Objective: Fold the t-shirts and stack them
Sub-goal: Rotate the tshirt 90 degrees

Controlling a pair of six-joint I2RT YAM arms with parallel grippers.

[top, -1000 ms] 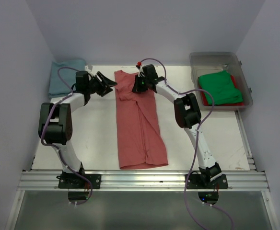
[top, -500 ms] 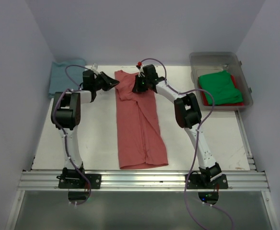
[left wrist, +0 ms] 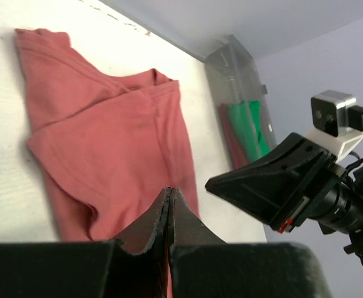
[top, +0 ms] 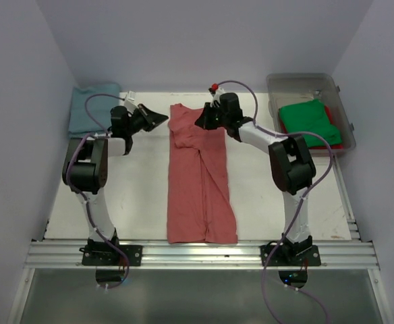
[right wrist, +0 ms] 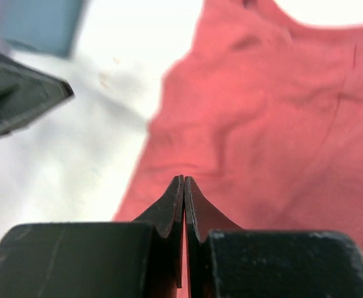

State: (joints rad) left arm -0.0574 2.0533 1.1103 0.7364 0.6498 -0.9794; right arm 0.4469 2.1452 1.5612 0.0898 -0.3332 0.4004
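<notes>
**Top external view.** The salmon-red t-shirt (top: 200, 182) lies mid-table as a long strip, folded lengthwise, with the collar end far and the hem near the arm bases. The left gripper (top: 162, 119) sits at the left edge of the collar end. The right gripper (top: 200, 123) sits over the right shoulder. Two empty grippers above the cloth suit, in judgement, going to the hem end next for a crosswise fold. The teal-blue t-shirt (top: 92, 115) lies folded at the far-left corner, probably the stack site. The green t-shirt (top: 308, 121) and the red t-shirt (top: 337, 143) lie in the clear bin (top: 301, 77) at far right, not yet folded on the table.

**Left wrist view.** The left gripper (left wrist: 169, 194) has its jaws pressed together with no gap, and the tips hover above salmon cloth. No cloth is pinched between them.

**Right wrist view.** The right gripper (right wrist: 183, 181) has its jaws together above a spot near the shirt's edge — holding no cloth, by appearance.
</notes>
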